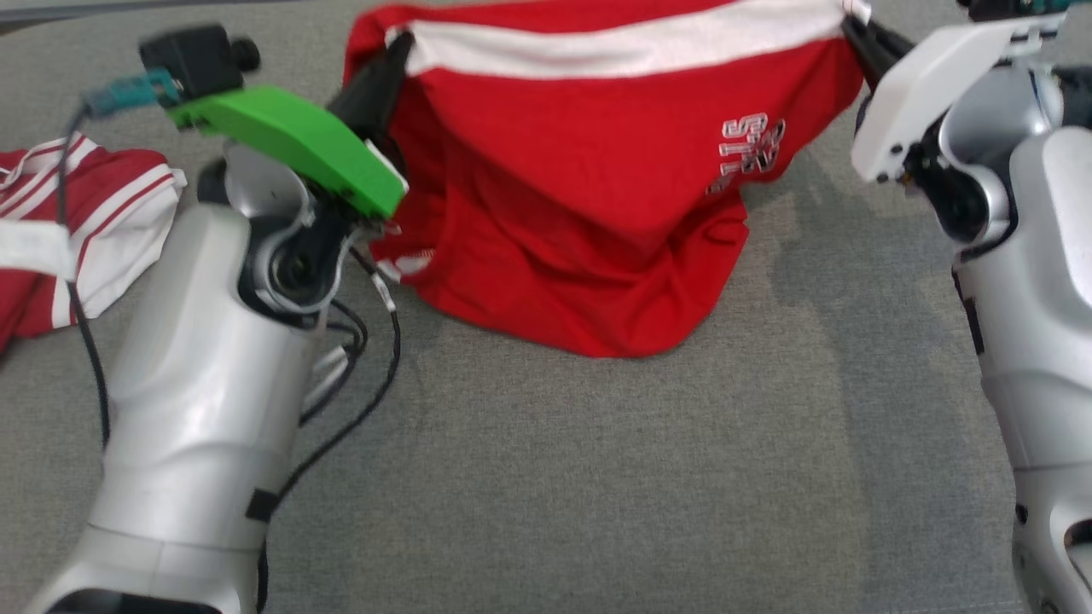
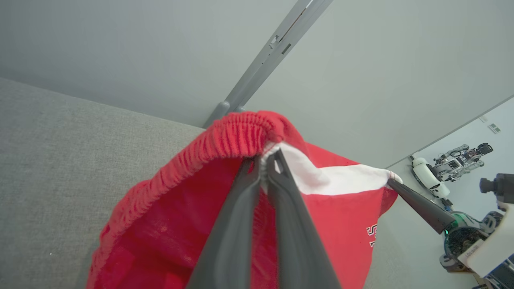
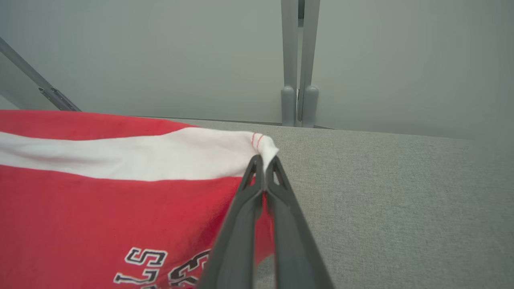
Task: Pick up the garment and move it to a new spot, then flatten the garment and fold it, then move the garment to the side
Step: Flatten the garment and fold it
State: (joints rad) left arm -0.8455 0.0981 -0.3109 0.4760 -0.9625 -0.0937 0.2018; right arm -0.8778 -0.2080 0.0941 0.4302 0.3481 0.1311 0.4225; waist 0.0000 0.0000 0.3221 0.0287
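Head view framing cuts off the far edge of the bench (image 1: pixel 597 477), so the top of the garment (image 1: pixel 597 213) is partly lost there, though the fingertips of both arms are in view. At the bench's left edge a second red-and-white garment (image 1: pixel 85 222) is seen crumpled, cropped by the frame and partly covered by the left forearm and its cables. The left gripper (image 1: pixel 399 44) is half hidden behind its green wrist cover (image 1: pixel 290 141). In the left wrist view its jaws are seen pressed together on the cloth where the ribbed waistband (image 2: pixel 225 140) meets the white stripe (image 2: pixel 333 180). The garment is held up near the far edge, stretched between the two grippers, and its lower folds appear to lie on the bench. Its lettering (image 1: pixel 751 153) is blurred in the head view and cut by the bottom edge in the right wrist view. Bare bench is left open along the near edge and towards the right edge. The right gripper (image 1: pixel 850 23) is largely masked by its white wrist cover (image 1: pixel 930 77). In the right wrist view its jaws are seen pinching the stitched end of the stripe. An upright rail (image 3: pixel 299 60) is shown behind the far edge. Another robot (image 2: pixel 453 160) is seen small and indistinct in the left wrist view.
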